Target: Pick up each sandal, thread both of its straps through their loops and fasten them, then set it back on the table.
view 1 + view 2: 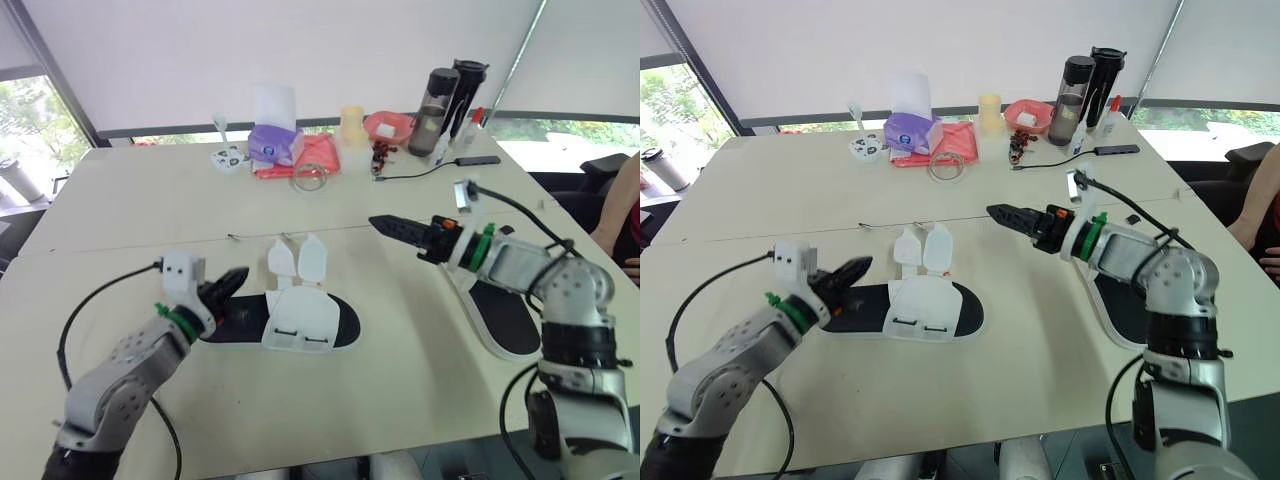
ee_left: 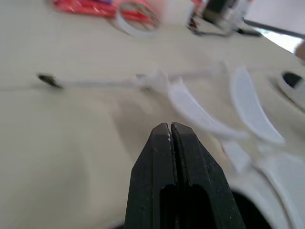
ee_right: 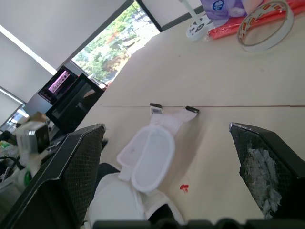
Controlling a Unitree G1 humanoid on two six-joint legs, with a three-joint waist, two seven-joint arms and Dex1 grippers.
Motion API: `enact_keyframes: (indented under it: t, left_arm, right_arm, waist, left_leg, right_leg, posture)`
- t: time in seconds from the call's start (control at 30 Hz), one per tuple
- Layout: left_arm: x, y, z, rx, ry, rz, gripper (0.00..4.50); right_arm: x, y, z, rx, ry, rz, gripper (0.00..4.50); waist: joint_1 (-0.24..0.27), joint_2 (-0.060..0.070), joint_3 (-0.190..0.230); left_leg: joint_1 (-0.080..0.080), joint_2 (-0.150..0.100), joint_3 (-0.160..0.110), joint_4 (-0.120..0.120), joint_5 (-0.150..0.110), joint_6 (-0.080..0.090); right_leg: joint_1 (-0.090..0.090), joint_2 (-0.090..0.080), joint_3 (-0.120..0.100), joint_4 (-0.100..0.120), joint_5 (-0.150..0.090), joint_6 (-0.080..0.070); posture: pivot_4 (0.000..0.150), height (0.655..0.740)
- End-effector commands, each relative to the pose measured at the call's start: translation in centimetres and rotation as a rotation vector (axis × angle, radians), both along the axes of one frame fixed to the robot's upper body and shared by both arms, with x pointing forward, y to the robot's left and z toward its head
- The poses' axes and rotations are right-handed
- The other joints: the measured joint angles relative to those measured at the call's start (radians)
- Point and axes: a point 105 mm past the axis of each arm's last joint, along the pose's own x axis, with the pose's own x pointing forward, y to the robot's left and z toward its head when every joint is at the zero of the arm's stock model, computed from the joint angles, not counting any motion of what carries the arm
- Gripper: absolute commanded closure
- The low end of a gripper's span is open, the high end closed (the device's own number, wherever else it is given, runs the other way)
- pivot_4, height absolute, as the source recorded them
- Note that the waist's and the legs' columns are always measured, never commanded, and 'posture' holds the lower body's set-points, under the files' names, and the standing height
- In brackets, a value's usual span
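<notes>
My left fingers (image 1: pixel 238 274) are pressed flat together with nothing between them. They hang low over the heel end of the sandal (image 1: pixel 300 318) that lies near the middle of the worktop (image 1: pixel 130 205), a little to the left. The tips do not touch its black sole. This sandal lies flat with its heel to the left. Its white upper is spread open, and its two straps (image 1: pixel 297 259) stand loose on the far side, side by side, neither one through a loop.

My right fingers (image 1: pixel 384 223) are spread wide apart and hold nothing. They are raised above the worktop, right of the straps and well apart from them, pointing left. In the right wrist view both straps show between them, further off.

The second sandal (image 1: pixel 508 318) lies flat on the right side of the worktop, near the edge. It has a black footbed with a white rim, and my right arm partly hides it from above.

Along the far side of the worktop sit a tape roll (image 1: pixel 311 177), a purple pack (image 1: pixel 272 143), a red bowl (image 1: pixel 388 127) and two dark bottles (image 1: pixel 436 98), all well apart from both sandals. A person's arm (image 1: pixel 618 205) shows at the far right edge.
</notes>
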Motion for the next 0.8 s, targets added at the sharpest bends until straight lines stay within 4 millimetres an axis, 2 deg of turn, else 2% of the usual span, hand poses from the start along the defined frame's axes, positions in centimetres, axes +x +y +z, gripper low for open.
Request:
enact_keyframes:
  t: [0.03,0.3,0.43,0.53,0.8]
  left_arm:
    - [-0.9,-0.2,0.1,-0.002,-0.009,-0.085,4.46]
    - [-2.2,-1.5,-2.2,0.014,0.068,-0.183,4.46]
    - [-3.2,-1.6,-4.6,0.074,0.163,-0.223,4.46]
    - [-3.4,-1.4,-5.7,0.111,0.182,-0.224,4.46]
    - [-2.8,-2.0,-5.7,0.121,0.147,-0.217,4.46]
  right_arm:
    - [1.1,0.8,0.5,0.041,0.06,0.006,0.0]
    - [2.4,2.3,0.2,0.036,0.16,0.005,0.0]
    - [3.3,3.1,-1.3,0.023,0.285,-0.008,0.0]
    - [3.9,4.0,-1.9,0.062,0.378,-0.004,0.0]
    - [4.5,7.2,-2.7,0.106,0.478,0.042,0.0]
  waist:
    - [0.0,0.0,0.0]
    - [-0.002,0.001,0.0]
    - [-0.004,0.002,0.0]
    - [-0.004,0.003,-0.001]
    - [-0.001,0.01,-0.004]
  left_leg:
    - [0.0,0.0,0.0,0.0,0.0,0.0]
    - [-0.001,0.0,0.0,-0.003,0.0,0.0]
    - [-0.001,0.0,0.0,-0.005,0.0,0.0]
    - [0.0,0.0,0.0,-0.009,0.0,-0.001]
    - [0.001,0.0,0.0,-0.012,0.001,-0.001]
  right_leg:
    - [0.0,0.0,0.0,-0.001,0.0,0.0]
    - [-0.001,-0.001,0.0,-0.002,0.0,0.0]
    - [-0.002,-0.001,0.0,-0.002,0.0,-0.001]
    - [-0.003,-0.001,0.0,-0.002,0.0,-0.001]
    - [-0.003,-0.001,0.0,-0.003,0.0,-0.002]
  posture:
    - [0.15,0.74]
    - [0.15,0.74]
    - [0.15,0.74]
    - [0.15,0.74]
    - [0.15,0.74]
